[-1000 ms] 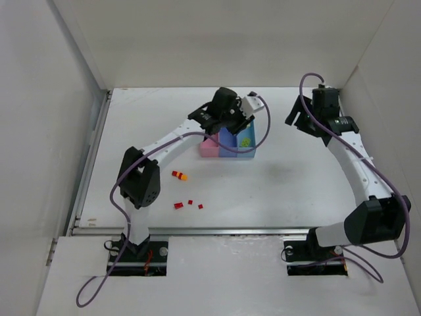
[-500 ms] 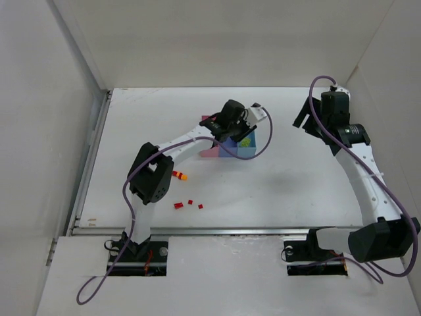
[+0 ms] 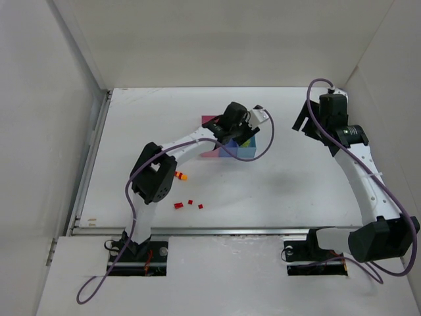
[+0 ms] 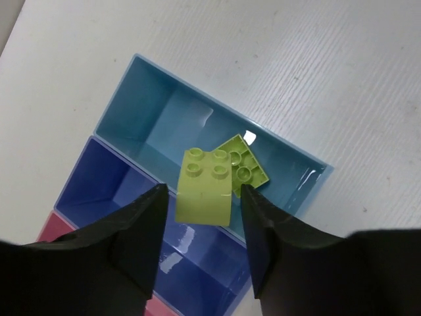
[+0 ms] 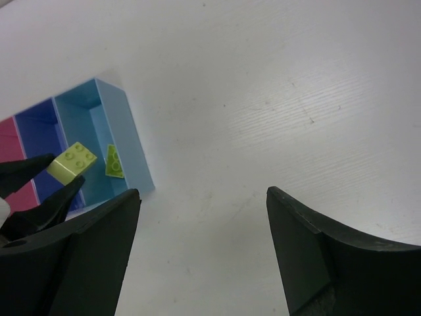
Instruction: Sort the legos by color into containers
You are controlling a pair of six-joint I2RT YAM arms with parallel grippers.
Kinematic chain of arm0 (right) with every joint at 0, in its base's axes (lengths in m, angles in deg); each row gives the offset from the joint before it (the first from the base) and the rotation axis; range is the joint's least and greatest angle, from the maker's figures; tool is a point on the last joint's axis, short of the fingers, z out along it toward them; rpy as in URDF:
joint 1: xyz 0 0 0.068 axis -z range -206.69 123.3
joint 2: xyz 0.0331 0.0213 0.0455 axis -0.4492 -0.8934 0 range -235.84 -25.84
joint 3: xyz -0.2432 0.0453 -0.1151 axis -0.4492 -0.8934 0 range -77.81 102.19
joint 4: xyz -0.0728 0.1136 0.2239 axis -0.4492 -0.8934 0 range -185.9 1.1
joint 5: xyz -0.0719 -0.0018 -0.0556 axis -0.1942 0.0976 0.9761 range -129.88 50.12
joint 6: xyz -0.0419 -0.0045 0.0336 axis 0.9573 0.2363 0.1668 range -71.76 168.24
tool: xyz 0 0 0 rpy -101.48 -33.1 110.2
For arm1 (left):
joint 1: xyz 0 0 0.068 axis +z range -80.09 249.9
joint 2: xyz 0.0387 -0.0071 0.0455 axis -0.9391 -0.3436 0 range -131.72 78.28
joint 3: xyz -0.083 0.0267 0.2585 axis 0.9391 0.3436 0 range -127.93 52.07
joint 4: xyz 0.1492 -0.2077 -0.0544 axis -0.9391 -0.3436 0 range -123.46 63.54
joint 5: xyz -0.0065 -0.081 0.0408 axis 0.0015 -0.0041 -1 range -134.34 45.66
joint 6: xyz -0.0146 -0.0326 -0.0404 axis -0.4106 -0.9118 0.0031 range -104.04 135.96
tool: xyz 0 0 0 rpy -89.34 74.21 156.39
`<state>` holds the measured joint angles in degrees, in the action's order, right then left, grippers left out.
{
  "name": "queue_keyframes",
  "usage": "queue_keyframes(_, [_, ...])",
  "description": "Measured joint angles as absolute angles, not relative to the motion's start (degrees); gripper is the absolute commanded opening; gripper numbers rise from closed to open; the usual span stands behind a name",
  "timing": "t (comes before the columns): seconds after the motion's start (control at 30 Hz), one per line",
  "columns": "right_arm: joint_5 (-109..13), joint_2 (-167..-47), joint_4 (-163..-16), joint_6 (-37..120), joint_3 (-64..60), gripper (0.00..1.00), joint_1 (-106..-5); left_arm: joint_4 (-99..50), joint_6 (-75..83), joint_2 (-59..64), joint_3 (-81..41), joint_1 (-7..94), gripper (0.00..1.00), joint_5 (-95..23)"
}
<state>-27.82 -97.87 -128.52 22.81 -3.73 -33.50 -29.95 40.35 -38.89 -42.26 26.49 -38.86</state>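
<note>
The containers are three joined bins: pink [image 4: 49, 227], blue [image 4: 112, 184] and light cyan [image 4: 151, 112], standing at mid-table [image 3: 248, 151]. My left gripper [image 4: 200, 197] hovers over the blue and cyan bins [image 3: 240, 128]. A yellow-green lego [image 4: 205, 187] sits between its jaws with a thin gap on each side, so the jaws are open. A flat yellow-green lego [image 4: 247, 164] lies in the cyan bin. An orange-and-red lego [image 3: 179, 175] and three small red ones [image 3: 177, 205] lie on the table near the left arm. My right gripper [image 3: 304, 122] is open and empty, off to the tray's right [image 5: 204, 197].
White walls close in the table on the left, back and right. A metal rail [image 3: 197, 230] runs along the near edge in front of the arm bases. The right arm stands close to the right wall.
My left gripper came down over the blue and cyan bins, and its jaws parted slightly off the yellow-green lego. The right arm swung toward the right wall.
</note>
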Motion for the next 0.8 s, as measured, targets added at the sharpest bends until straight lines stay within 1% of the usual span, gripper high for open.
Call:
queue_keyframes(0.07, [-27.80,-97.87,-128.61,23.18,-3.75,0.83,-33.50,-30.25,40.63,-39.50,-42.26,26.49,0.55,-39.50])
queue_keyframes(0.2, [-27.80,-97.76,-128.63,23.77,-3.75,0.83,-33.50,-31.11,40.54,-40.40,-42.26,26.51,0.60,-40.52])
queue_keyframes(0.37, [-27.80,-97.73,-128.61,24.49,-3.75,0.83,-33.50,-32.96,39.27,-40.64,-44.53,26.49,0.60,-41.09])
queue_keyframes(0.53, [-28.35,-97.76,-128.58,24.71,-3.75,0.83,-33.50,-37.71,36.02,-40.83,-53.56,26.51,0.60,-40.96])
queue_keyframes(0.63, [-31.21,-97.76,-128.26,25.91,-3.75,0.84,-33.50,-40.40,34.42,-40.22,-59.22,26.57,0.60,-40.31])
queue_keyframes(0.73, [-36.02,-98.17,-127.34,28.41,-3.77,0.87,-34.05,-44.92,33.83,-36.81,-61.21,27.27,0.59,-39.56])
queue_keyframes(0.77, [-37.05,-98.43,-126.99,29.39,-3.79,0.87,-34.79,-46.32,34.03,-34.80,-60.51,27.97,0.57,-39.19])
queue_keyframes(0.8, [-37.94,-98.65,-126.44,30.35,-4.06,0.87,-35.84,-47.30,34.47,-31.87,-58.72,29.00,0.57,-38.93])
